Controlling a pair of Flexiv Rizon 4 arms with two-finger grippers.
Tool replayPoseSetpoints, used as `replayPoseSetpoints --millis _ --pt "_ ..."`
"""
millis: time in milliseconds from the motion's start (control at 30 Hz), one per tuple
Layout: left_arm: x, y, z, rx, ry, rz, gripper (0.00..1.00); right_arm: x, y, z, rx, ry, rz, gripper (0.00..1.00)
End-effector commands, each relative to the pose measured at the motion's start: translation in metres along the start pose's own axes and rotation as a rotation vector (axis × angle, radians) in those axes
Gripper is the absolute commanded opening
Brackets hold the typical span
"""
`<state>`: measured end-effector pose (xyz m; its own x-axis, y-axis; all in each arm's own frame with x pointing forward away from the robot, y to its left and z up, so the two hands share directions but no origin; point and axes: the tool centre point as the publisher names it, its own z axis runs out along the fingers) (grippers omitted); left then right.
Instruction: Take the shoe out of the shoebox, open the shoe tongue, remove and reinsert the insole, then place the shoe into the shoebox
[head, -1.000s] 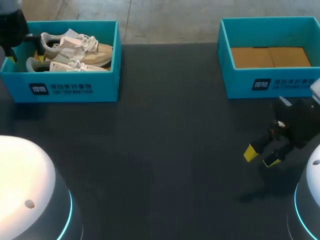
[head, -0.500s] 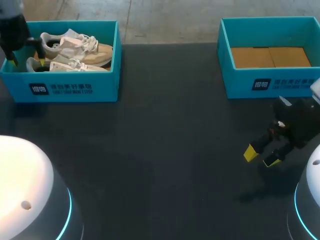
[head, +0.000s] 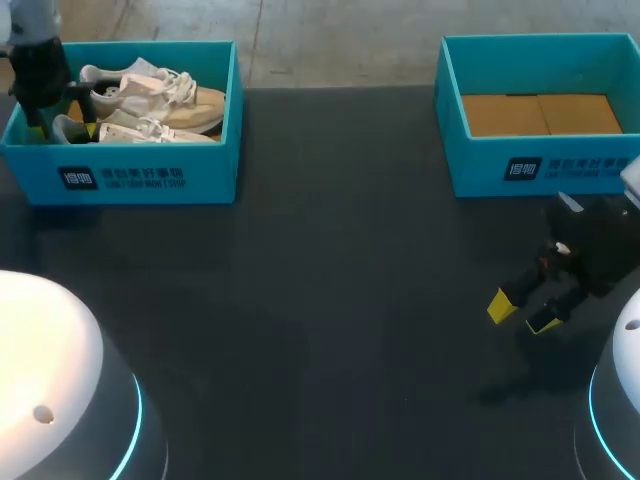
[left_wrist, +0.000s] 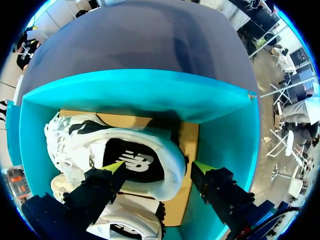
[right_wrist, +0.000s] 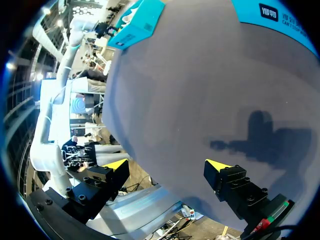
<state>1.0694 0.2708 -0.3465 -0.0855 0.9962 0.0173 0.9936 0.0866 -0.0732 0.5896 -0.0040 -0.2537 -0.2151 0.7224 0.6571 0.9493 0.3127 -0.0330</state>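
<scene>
My left pincer (left_wrist: 159, 168), released, straddles the heel of the light, soft sneaker (left_wrist: 145, 140), and I judge its stiffer heel collar the best hold.

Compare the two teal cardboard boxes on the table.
The left teal cardboard box holds two white and beige sneakers; the right teal cardboard box shows only its bare brown floor. The left gripper is inside the left box; no gripper is in the right box. Both are open-topped with a front label.
</scene>
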Motion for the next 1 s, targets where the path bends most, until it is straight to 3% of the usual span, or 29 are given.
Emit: replayPoseSetpoints --millis 33,500,867,1000 --pt "0.001 0.0 0.003 0.003 0.002 0.0 0.84 0.0 -0.001 0.001 -0.001 -0.003 0.002 1.0" --pt "0.004 -0.007 0.022 0.023 0.014 -0.016 0.82 0.0 -0.001 0.001 -0.001 -0.003 0.002 1.0" --pt "0.001 -0.011 0.027 0.017 0.031 -0.017 0.55 0.0 -0.001 0.001 -0.001 -0.003 0.002 1.0" --pt "0.001 -0.013 0.031 0.018 0.045 -0.018 0.5 0.0 -0.001 0.001 -0.001 -0.003 0.002 1.0"
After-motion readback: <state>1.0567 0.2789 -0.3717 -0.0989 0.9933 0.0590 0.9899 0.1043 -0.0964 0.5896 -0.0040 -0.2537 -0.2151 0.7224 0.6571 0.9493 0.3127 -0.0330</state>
